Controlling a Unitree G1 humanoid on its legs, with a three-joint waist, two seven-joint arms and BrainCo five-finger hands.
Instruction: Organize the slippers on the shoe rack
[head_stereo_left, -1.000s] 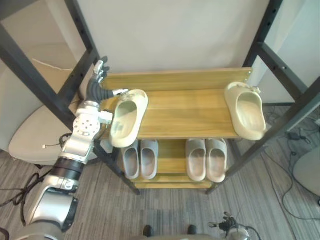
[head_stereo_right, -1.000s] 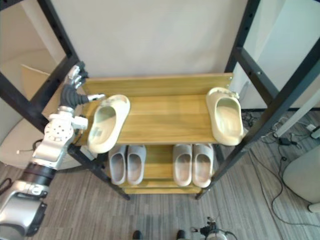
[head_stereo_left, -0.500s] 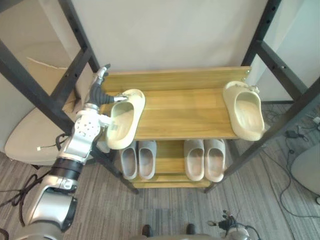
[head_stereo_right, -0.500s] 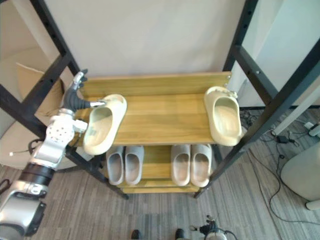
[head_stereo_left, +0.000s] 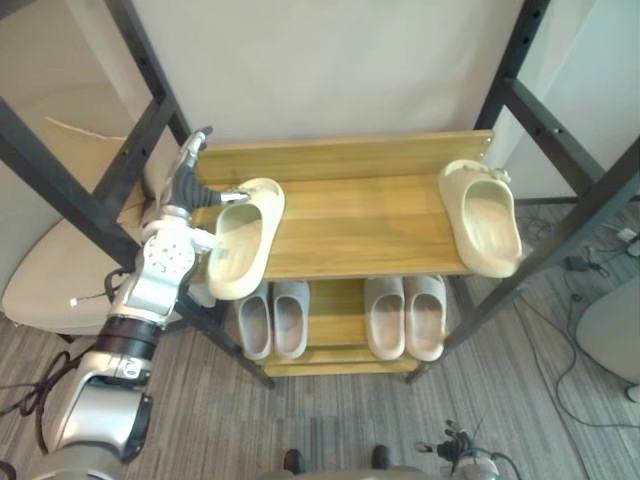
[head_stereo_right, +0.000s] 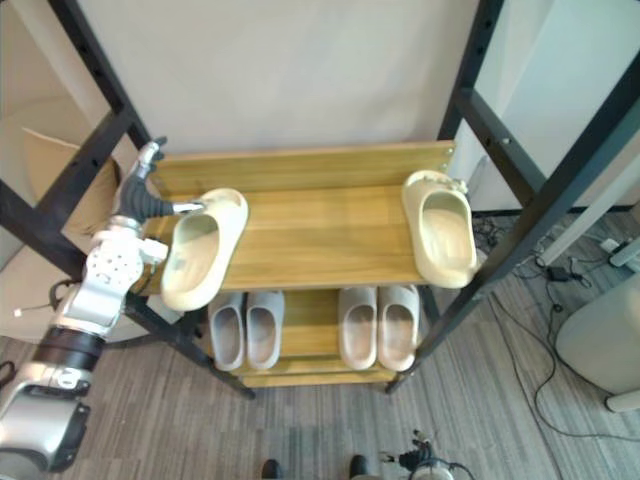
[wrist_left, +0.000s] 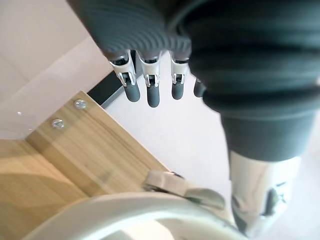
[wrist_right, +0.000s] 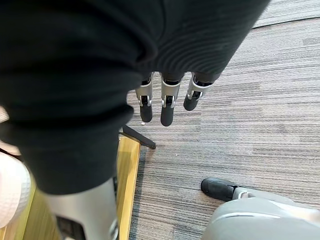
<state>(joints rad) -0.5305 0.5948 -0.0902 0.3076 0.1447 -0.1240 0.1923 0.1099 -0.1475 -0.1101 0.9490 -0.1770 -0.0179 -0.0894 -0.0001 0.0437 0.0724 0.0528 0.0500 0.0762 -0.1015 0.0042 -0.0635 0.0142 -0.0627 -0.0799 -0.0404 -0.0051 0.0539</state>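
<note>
**A:** What's the risk?
**B:** The left beige slipper (head_stereo_left: 243, 238) overhangs the top shelf (head_stereo_left: 360, 215). The left robot hand (head_stereo_left: 187, 183), upper left with fingers straight, seems to touch it with the thumb, so a nudge could tip it off.
**A:** Counts?
**B:** Two beige, including the right beige slipper (head_stereo_left: 482, 217), and four grey slippers (head_stereo_left: 290, 318) below. The right robot hand (wrist_right: 167, 107) hangs relaxed.

Left arm (head_stereo_left: 128, 335): silver-grey, enters from the lower left and reaches up and forward, with the forearm nearly straight. Left hand (head_stereo_left: 186, 190): raised at the end of that arm, fingers (wrist_left: 153, 94) extended straight in a row, uncurled, and thumb (head_stereo_left: 232, 190) splayed out towards the robot's right. Right hand (wrist_right: 168, 107): hanging low, fingers straight and loose, pointing downward, holding nothing.
</note>
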